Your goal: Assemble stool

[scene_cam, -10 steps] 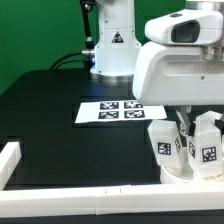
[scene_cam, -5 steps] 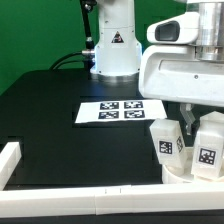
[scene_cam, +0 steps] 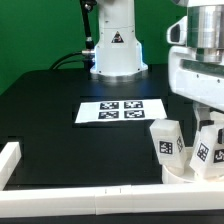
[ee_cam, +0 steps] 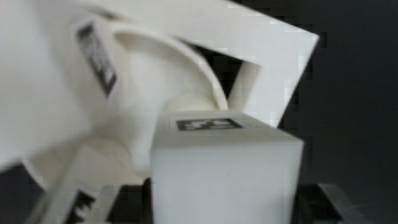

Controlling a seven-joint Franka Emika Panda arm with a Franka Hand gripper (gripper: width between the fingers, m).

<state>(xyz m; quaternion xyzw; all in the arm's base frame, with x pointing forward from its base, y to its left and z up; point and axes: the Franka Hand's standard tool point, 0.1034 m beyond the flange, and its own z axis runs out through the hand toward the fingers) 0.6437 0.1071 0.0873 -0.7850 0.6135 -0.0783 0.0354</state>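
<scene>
looks like three legs (scene_cam: 166,147) standing on the seat disc (scene_cam: 185,176) already, more probably left. gripper (scene_cam: 203,118) mostly hidden, but it's holding a leg.

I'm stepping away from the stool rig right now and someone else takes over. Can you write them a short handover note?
Gripper: at the exterior view's right edge above the stool parts; jaws holding a leg.
Parts: seat disc in the near-right corner against the border rail; three legs stand upright on it.
Marker board lies mid-table.
Done: three legs on the seat; whether they are fully seated cannot be judged.
Left: seating the leg in the gripper, and any further legs, none in view.
</scene>
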